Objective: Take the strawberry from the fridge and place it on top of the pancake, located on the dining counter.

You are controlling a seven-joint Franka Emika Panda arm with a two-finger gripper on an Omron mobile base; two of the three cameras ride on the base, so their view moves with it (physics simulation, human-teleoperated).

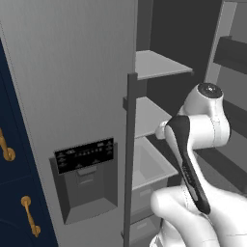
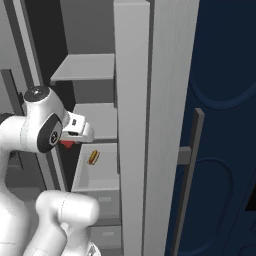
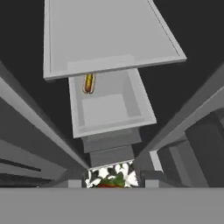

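gripper [image 2: 67,142] clasps strawberry [image 2: 66,144] (fridge [image 1: 72,72] open)

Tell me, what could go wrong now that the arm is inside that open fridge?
The gripper seems shut on the strawberry, and little of the berry shows in the hand view, so it could slip out or get squashed. Pulling back, the arm could also bump the fridge at the door edge or a shelf, which both sit close around it.
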